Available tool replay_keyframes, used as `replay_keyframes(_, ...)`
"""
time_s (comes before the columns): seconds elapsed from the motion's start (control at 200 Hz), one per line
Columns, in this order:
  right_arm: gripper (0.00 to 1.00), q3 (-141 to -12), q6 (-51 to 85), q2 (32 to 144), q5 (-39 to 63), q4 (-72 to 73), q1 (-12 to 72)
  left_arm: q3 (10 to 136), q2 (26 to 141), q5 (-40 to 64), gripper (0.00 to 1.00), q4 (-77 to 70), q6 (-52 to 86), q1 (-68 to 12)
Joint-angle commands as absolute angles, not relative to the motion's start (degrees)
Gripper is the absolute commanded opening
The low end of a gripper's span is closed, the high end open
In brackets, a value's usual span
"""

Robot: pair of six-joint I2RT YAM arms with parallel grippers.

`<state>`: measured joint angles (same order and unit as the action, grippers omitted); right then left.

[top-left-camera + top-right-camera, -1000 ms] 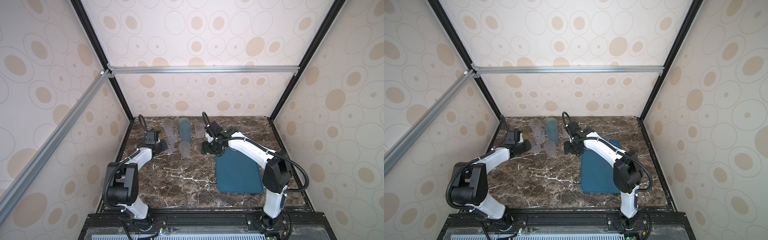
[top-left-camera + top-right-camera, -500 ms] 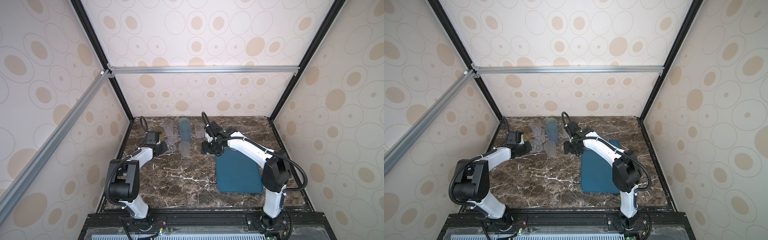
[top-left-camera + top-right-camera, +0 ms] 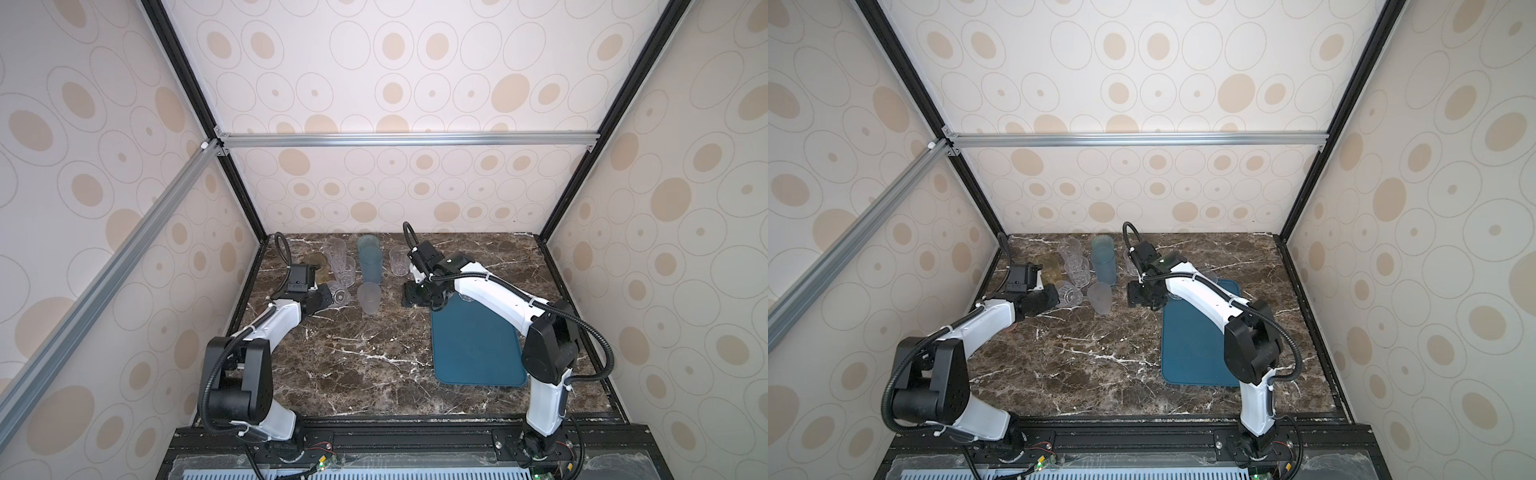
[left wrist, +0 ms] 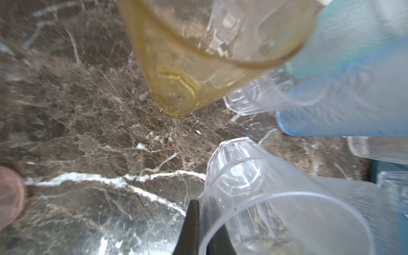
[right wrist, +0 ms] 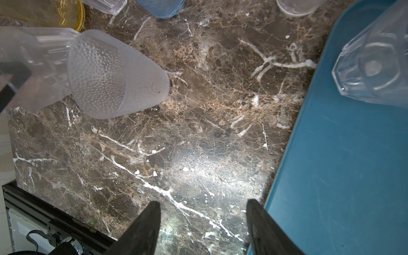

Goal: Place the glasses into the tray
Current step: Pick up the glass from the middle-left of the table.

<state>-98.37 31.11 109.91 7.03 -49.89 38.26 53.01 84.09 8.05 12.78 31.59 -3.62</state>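
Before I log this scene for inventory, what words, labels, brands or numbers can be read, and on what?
No readable text in any view.
Pale strip on the left wrist camera housing: too small to read.
Amber glass, frosted glass, clear faceted glass, teal tray, marble tabletop: no print shows.

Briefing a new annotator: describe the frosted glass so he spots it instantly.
On the marble table, find the cluster of glasses near the back wall, left of the tray. The frosted glass stands at the cluster's near edge, right in front of the tall teal-blue glasses. It alone is milky and dimpled; neighbours are clear, amber or blue.
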Motion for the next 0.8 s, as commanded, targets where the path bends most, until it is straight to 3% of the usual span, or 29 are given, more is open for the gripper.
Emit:
replay_keyframes(0.0,0.65,-100.2,32.4,108.8,5.1,-51.0,38.7,54.9,78.7,9.2,0.0,15.7,32.3,-3.6)
replay_keyframes(0.37,0.64,-99.5,35.2,103.4,-1.2,-49.7,38.6,64.3,72.3,5.7,0.0,20.1,33.6,-11.8)
replay_keyframes(0.795,0.61,-100.0,36.4,94.5,-8.2,-51.2,38.6,74.1,83.0,0.5,0.0,14.7,34.5,-27.3)
